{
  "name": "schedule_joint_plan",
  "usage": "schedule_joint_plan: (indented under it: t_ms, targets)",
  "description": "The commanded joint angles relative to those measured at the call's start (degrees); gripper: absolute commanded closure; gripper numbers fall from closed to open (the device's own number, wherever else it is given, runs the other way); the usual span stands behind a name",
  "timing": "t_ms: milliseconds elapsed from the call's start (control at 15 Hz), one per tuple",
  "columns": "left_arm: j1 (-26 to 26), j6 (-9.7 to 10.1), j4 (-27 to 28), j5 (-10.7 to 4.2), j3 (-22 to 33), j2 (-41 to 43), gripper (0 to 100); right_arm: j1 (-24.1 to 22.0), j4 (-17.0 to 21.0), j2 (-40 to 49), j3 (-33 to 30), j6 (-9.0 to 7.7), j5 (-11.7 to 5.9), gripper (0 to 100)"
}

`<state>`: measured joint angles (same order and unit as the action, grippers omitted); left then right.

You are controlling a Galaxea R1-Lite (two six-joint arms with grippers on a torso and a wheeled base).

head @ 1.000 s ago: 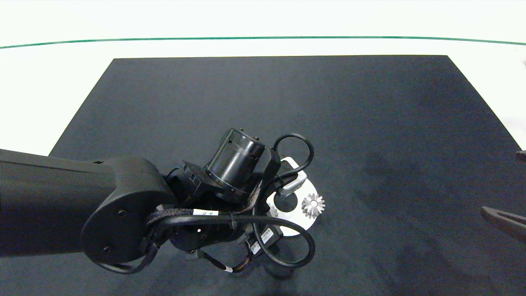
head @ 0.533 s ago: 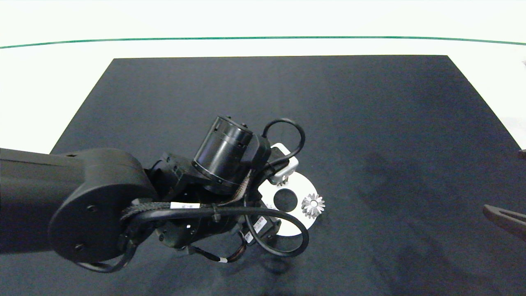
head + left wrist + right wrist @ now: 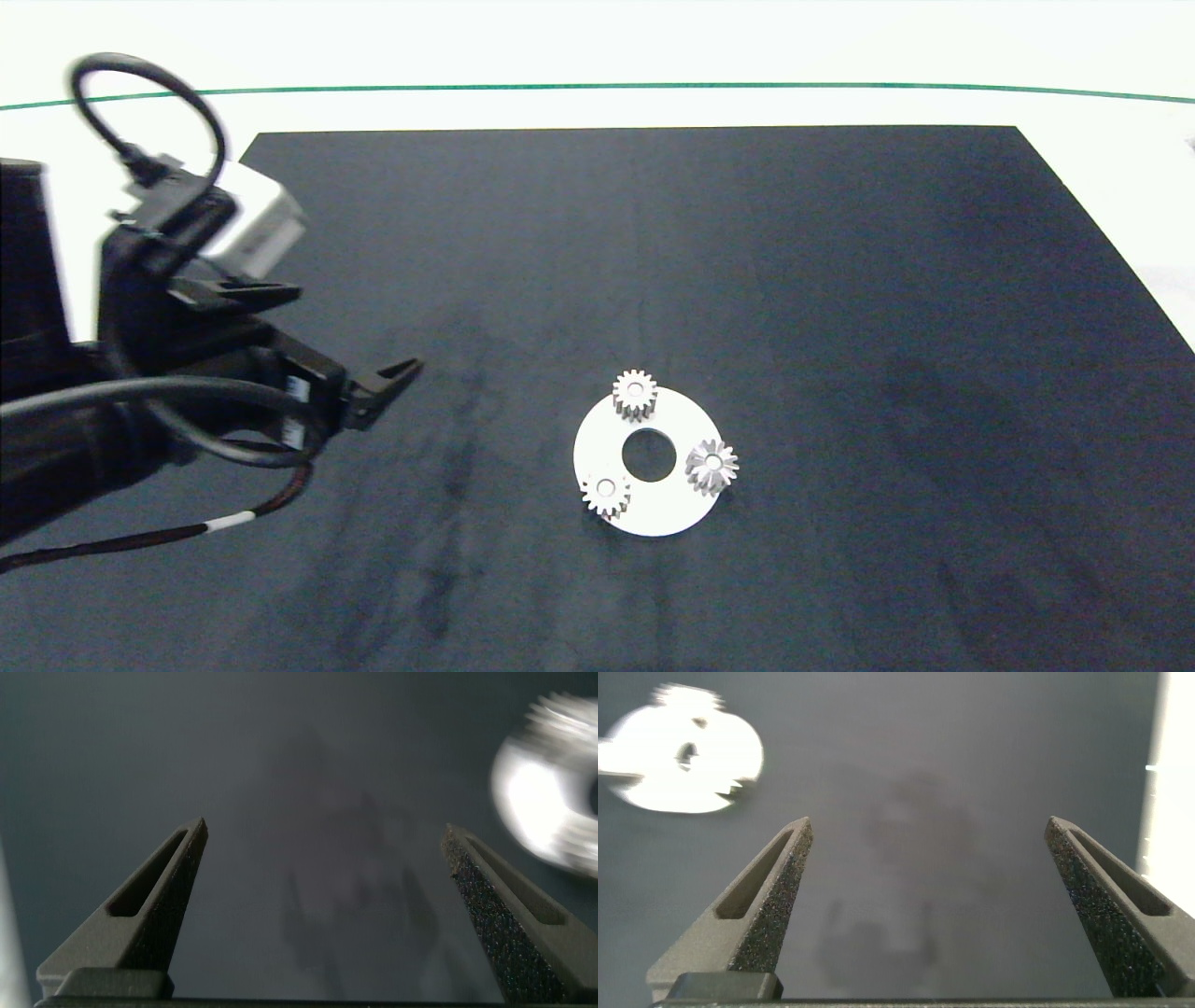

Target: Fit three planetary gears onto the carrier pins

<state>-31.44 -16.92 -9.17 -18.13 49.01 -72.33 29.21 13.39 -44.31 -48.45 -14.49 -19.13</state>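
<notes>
A flat white disc [image 3: 667,513] with a large centre hole lies on the black mat. Three silvery planetary gears sit on its carrier pins: one at the far side [image 3: 635,394], one at the right [image 3: 712,466], one at the near left [image 3: 606,494]. The pins show only as pale spots in the gear holes. My left gripper [image 3: 378,397] hangs at the left of the head view, well away from the disc, open and empty [image 3: 322,840]. The disc shows blurred in both wrist views [image 3: 551,793] [image 3: 682,761]. My right gripper [image 3: 924,831] is open with nothing in it and is outside the head view.
The black mat [image 3: 840,280] covers most of the white table. A green line [image 3: 597,87] runs along the far side. A dark cable [image 3: 140,537] trails from the left arm over the mat's near left part.
My left arm has pulled back fast from over the disc to the left, uncovering two more gears on the pins. The right arm's tip has left the head view.
</notes>
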Motion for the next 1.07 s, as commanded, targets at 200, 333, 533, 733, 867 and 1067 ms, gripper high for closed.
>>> schedule_joint_plan:
  t_ms: [200,333,533,733,867,1067]
  targets:
    - [24.8,-4.0,-6.6,-0.94,-19.7,33.7,0,-20.3,0.3,19.2,6.1,-4.49,-3.37,0]
    - [28.2,-4.0,-5.3,-0.86,-23.7,43.1,0,-22.9,0.2,25.6,10.7,-4.67,-5.22,0]
    - [28.3,-3.91,5.0,-0.86,-26.3,57.0,0,-23.5,0.3,37.1,19.0,-5.19,-10.23,0]
    - [31.1,-1.71,12.9,-0.86,-27.1,67.7,0,-23.6,-1.1,39.2,20.8,-2.03,-19.37,0]
    - [31.5,-1.54,17.9,-0.86,-28.3,72.3,0,-27.9,-1.7,40.3,21.4,-1.59,-21.39,0]
    - [31.5,5.06,18.4,-0.42,-29.8,72.3,0,-29.4,-3.8,44.3,29.8,-1.77,-18.84,0]
